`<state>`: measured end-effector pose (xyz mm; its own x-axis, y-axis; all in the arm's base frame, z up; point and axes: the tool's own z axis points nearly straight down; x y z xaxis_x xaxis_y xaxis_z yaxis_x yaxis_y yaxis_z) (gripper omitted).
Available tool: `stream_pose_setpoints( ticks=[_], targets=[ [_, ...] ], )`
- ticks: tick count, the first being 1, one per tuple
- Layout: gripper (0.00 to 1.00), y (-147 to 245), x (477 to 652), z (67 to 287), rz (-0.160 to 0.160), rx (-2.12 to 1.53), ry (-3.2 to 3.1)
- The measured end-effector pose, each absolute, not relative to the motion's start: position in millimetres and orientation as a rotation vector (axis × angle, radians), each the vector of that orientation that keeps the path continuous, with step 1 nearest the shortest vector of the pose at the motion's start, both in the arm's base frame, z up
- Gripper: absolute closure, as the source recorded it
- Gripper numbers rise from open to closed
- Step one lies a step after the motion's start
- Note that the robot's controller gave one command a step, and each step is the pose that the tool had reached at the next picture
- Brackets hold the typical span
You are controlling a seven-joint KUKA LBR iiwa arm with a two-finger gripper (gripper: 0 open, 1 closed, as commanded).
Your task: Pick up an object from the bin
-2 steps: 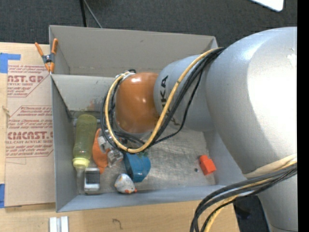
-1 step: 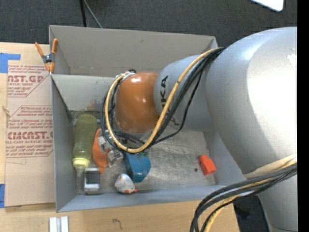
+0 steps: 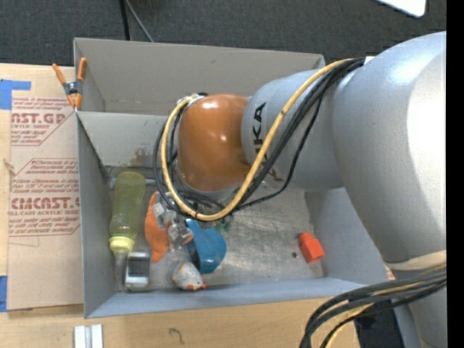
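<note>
Pincer (image 3: pixel 172 227) low between orange piece (image 3: pixel 154 236) and blue object (image 3: pixel 210 250), grip state unclear

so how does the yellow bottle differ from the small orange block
The yellow bottle is long, rounded and translucent; the orange block is small, boxy and opaque. The bottle lies by the left wall of the bin, beside other things; the block lies alone towards the view's right. Both rest on the bin floor.

- Pale yellow-green translucent plastic bottle (image 3: pixel 127 207), left of the gripper (image 3: pixel 174 229) in view.
- Flat orange plastic piece (image 3: pixel 154 234), just beside the gripper.
- Bright blue rounded plastic object (image 3: pixel 210 251), below-right.
- Small orange-red block (image 3: pixel 311 246), well right.
- Plain grey metal bin (image 3: pixel 94 165).
</note>
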<state>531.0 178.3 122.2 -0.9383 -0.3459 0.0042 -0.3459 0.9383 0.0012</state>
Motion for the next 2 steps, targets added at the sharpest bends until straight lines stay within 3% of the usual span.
stream_pose_setpoints(
  ticks=[1,2],
  targets=[
    [1.00,182.5,529.3,176.9,-0.001,0.518,-3.098],
    [1.00,183.9,532.6,197.6,-0.003,0.512,-3.110]
  ],
)
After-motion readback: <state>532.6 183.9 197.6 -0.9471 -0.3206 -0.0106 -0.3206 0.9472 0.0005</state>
